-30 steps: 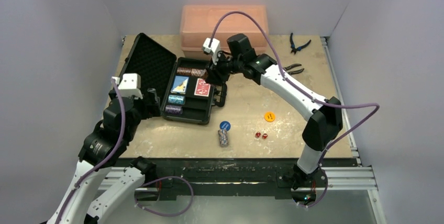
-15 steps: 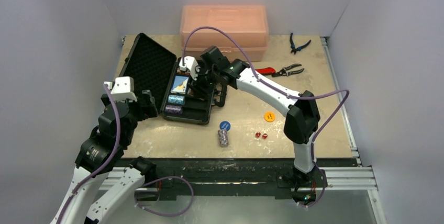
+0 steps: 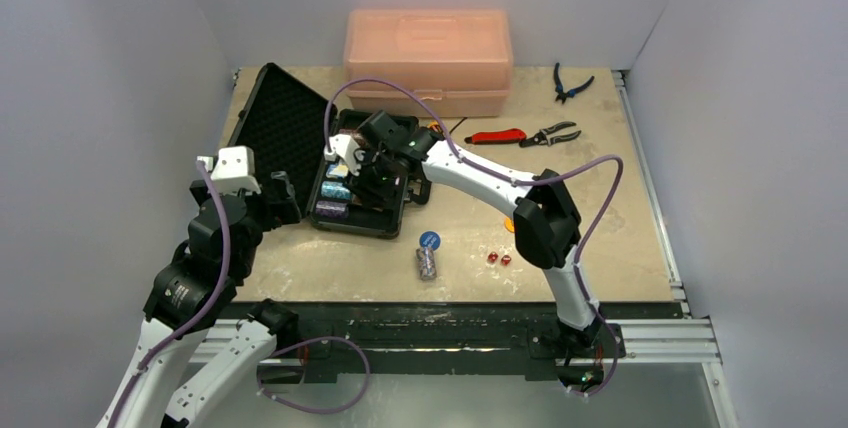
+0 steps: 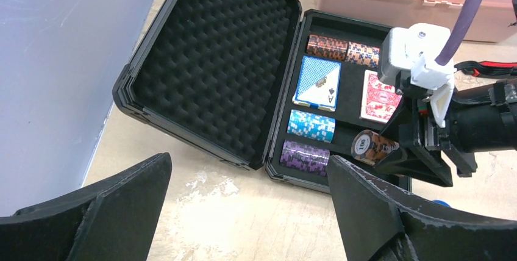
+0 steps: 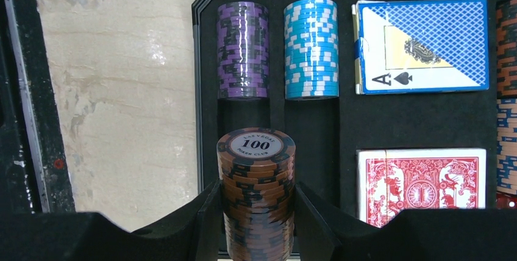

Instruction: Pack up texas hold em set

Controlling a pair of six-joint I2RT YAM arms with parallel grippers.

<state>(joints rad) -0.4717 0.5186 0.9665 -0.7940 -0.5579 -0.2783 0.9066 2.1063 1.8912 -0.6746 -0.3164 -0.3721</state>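
Observation:
The black briefcase (image 3: 366,225) lies open with its foam lid (image 3: 283,123) tilted back to the left. Its tray holds a purple chip stack (image 5: 242,50), a cyan chip stack (image 5: 311,47), a blue card deck (image 5: 422,44), a red card deck (image 5: 420,185) and brown chip stacks (image 4: 342,49) at the far end. My right gripper (image 5: 256,189) is shut on an orange-brown "100" chip stack (image 5: 256,151) and holds it over the tray's near empty slot (image 3: 366,182). My left gripper (image 4: 244,212) is open and empty over the bare table left of the case (image 3: 276,198).
On the table near the case lie a grey chip stack (image 3: 427,264), a blue disc (image 3: 429,240) and two red dice (image 3: 499,259). The yellow disc is mostly hidden by my right elbow. A pink plastic box (image 3: 428,53), a red-handled tool (image 3: 497,135) and pliers (image 3: 552,132) lie at the back.
My right gripper has carried the orange-brown chip stack left and nearer, from the case's far right corner to over the tray's near slots. My left arm has drawn back slightly.

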